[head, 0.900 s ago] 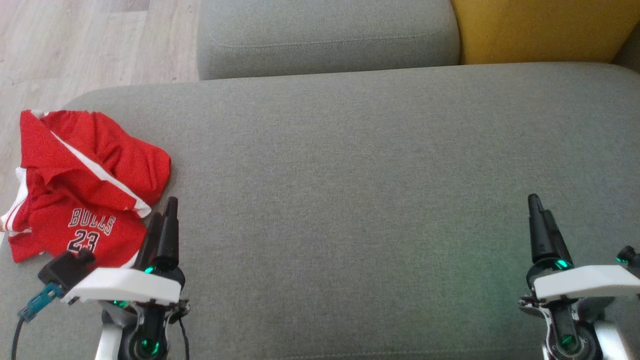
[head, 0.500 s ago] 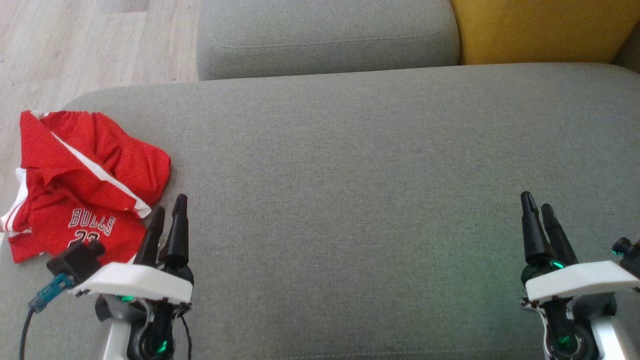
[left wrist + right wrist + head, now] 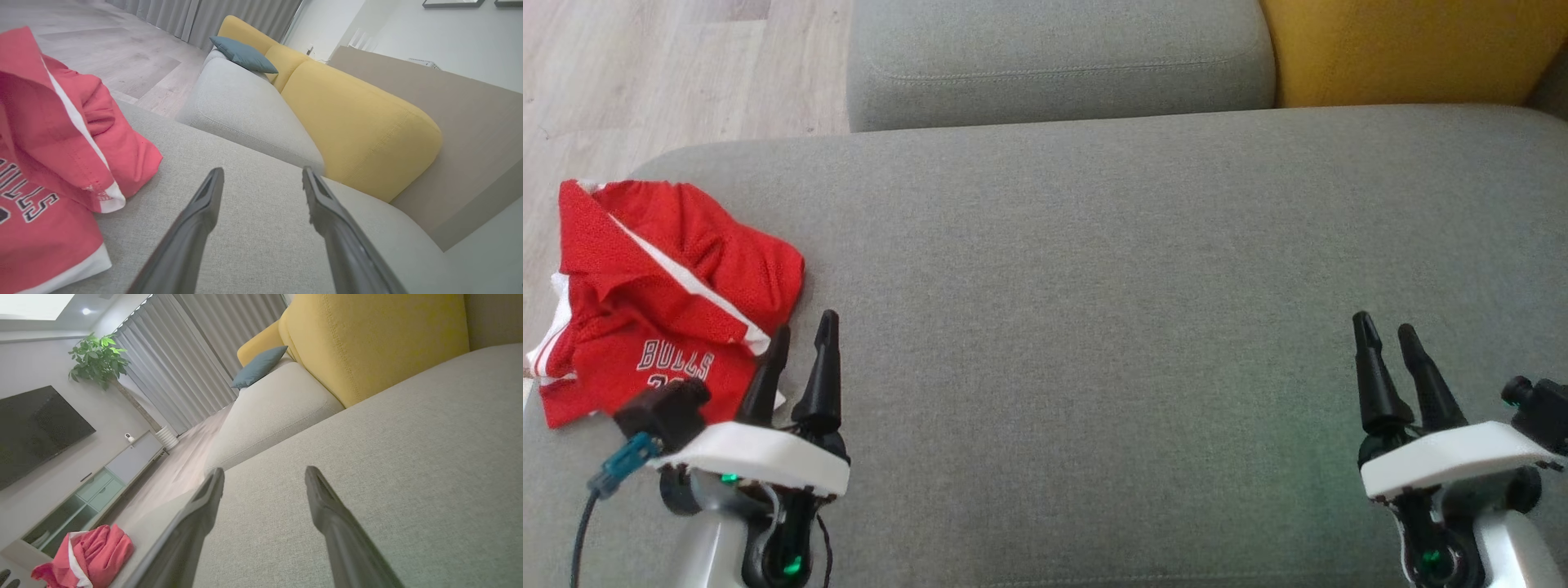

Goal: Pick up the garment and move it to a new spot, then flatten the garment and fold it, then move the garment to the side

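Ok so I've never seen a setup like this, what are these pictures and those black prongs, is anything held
It is a two-armed robot. The black prongs are its fingers: left gripper and right gripper, both open and empty. The top-down picture is from a camera on its head, looking down on a grey sofa seat. The other two are from wrist cameras, looking along each gripper's fingers. A crumpled red jersey lies at the seat's left end, beside the left gripper, not held.

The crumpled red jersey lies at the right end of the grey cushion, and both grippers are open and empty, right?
No: the head view shows the red jersey at the left end of the grey cushion. The left gripper and right gripper are open and empty.
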`<state>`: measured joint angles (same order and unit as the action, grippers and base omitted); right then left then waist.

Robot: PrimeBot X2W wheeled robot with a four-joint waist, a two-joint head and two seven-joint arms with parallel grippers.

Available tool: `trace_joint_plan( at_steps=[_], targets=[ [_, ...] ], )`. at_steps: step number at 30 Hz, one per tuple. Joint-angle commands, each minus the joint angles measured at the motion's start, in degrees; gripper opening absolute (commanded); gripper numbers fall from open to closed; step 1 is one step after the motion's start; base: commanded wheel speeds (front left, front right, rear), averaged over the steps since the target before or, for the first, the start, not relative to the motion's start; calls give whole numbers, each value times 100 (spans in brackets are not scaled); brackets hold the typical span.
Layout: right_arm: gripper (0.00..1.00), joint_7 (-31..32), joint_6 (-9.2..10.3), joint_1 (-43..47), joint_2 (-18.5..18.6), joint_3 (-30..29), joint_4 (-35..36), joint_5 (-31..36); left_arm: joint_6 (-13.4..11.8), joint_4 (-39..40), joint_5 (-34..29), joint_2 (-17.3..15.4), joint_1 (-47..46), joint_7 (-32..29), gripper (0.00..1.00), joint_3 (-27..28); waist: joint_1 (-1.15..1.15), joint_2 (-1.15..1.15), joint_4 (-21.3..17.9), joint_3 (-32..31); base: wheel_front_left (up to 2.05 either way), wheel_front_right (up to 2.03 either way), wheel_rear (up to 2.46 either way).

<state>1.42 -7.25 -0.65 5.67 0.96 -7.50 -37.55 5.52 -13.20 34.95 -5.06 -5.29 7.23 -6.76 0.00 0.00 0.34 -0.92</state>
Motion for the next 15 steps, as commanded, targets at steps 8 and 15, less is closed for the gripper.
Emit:
trace_joint_plan(
  at_steps=[8,15],
  targets=[
    [100,-116,-18,-207,12,71,293,832,-127,226,-705,-170,-272,214,100,43,0,0,-5,-7,0,0,0],
    [100,-169,-20,-172,-31,50,312,1364,-202,243,-1170,-199,-205,332,100,-17,0,0,17,-3,0,0,0]
  ],
)
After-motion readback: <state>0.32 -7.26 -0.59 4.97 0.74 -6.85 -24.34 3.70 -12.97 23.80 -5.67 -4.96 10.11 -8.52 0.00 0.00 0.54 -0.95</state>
